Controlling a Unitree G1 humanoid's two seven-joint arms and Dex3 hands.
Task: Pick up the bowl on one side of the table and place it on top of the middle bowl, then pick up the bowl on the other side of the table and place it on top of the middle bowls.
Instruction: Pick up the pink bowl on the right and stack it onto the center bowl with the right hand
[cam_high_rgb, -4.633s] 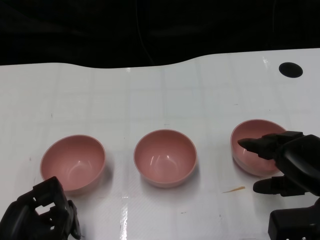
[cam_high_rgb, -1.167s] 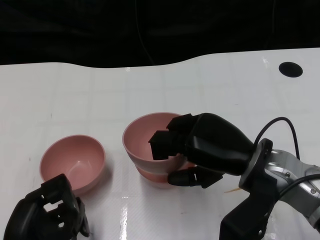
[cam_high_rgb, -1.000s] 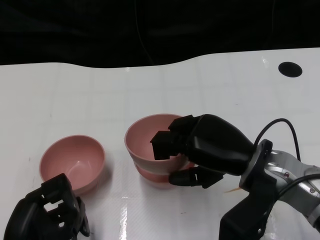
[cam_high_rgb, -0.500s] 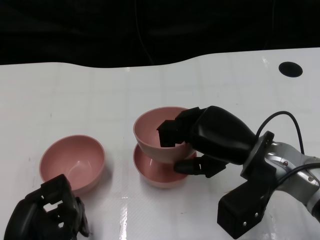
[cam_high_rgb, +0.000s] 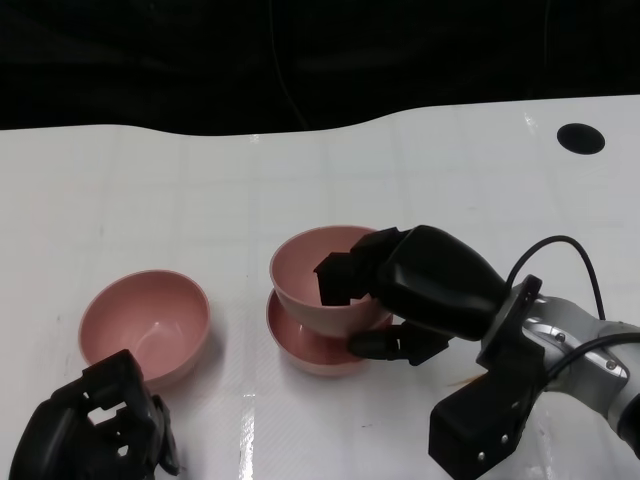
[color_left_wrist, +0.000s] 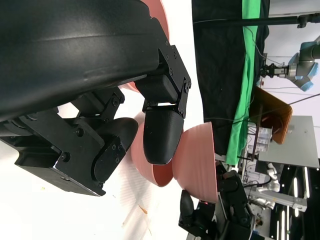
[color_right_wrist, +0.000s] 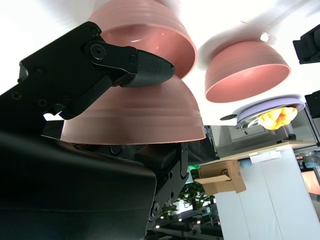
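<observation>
Held bowl (cam_high_rgb: 318, 283) clamped in right hand (cam_high_rgb: 425, 290), above middle bowl (cam_high_rgb: 305, 345).
Fingers over rim, thumb beneath; left hand (cam_high_rgb: 90, 430) curled, holding nothing.

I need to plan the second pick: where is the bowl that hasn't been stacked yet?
In the head view, the unstacked bowl sits on the table's left side, just beyond the left hand and left of the middle bowl.
</observation>
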